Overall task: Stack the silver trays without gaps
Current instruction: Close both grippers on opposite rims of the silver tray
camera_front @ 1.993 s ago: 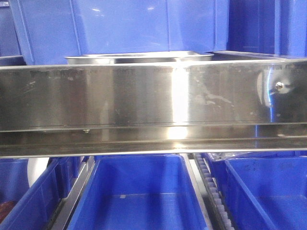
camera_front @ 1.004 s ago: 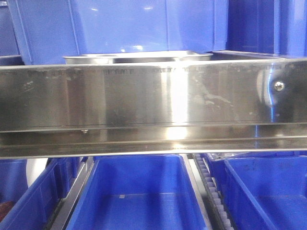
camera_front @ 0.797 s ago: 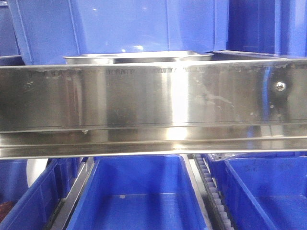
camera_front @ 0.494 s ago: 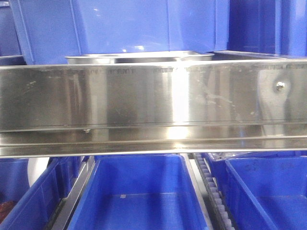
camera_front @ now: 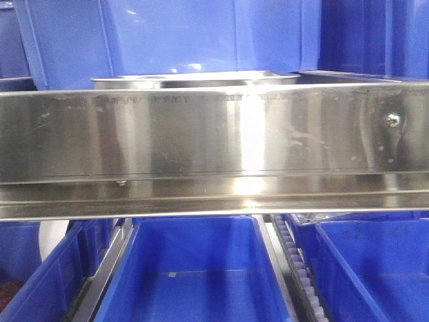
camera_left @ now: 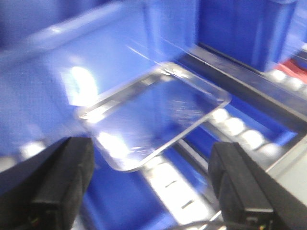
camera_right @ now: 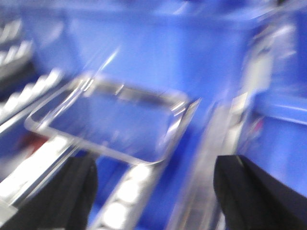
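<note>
Silver tray: shallow, shiny, rounded corners, flat out-turned rim. Front view: only rim and upper wall showing above the shelf rail, on the upper level, left of centre, close before an upper blue bin. Whether more than one is stacked there cannot be told.

Left wrist view, blurred: silver tray lying flat and empty on rollers, a blue bin wall just behind it, one corner turned toward the camera.

Right wrist view, heavily blurred: silver tray likewise flat and empty, pale rollers along its near side, blue plastic behind.

Left gripper: dark fingers spread wide at the lower corners of the picture, nothing between them, short of the near rim and not touching it.

Right gripper: fingers equally wide apart, nothing held, apart from the near rim.

Shelf rail: long, brushed steel, level, spanning the whole front view; one screw near its right end.

Blue bins: lower level, side by side under the rail, roller strips between them.
</note>
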